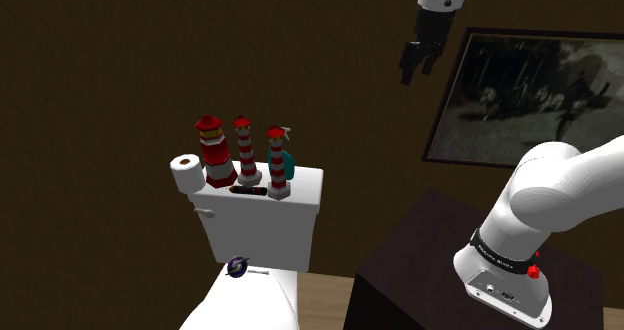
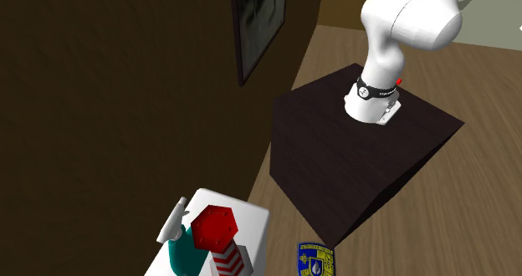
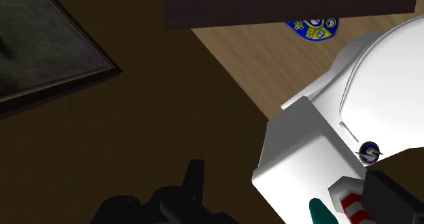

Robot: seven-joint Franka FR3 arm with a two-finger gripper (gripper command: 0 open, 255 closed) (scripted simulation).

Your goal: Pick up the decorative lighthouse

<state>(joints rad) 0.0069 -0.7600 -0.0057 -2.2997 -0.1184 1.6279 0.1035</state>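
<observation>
Target sits well below the tool (image 1: 418, 66), toward the shoulder view's left.
Tool fingers apart, holding nothing. The striped lighthouse (image 1: 276, 163) stands upright beside the teal bottle (image 1: 288, 164), toward the toilet tank lid (image 1: 305, 183)'s stand-side end (nearest of 3; the intended one is unclear). Long axis vertical.

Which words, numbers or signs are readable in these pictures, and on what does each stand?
White lettering on the black band at the base of the arm: too small to read.
Blue crest on the floor: markings blurred.
Round blue badge on the toilet: a white S-like sign.
Nothing reads as a word.
</observation>
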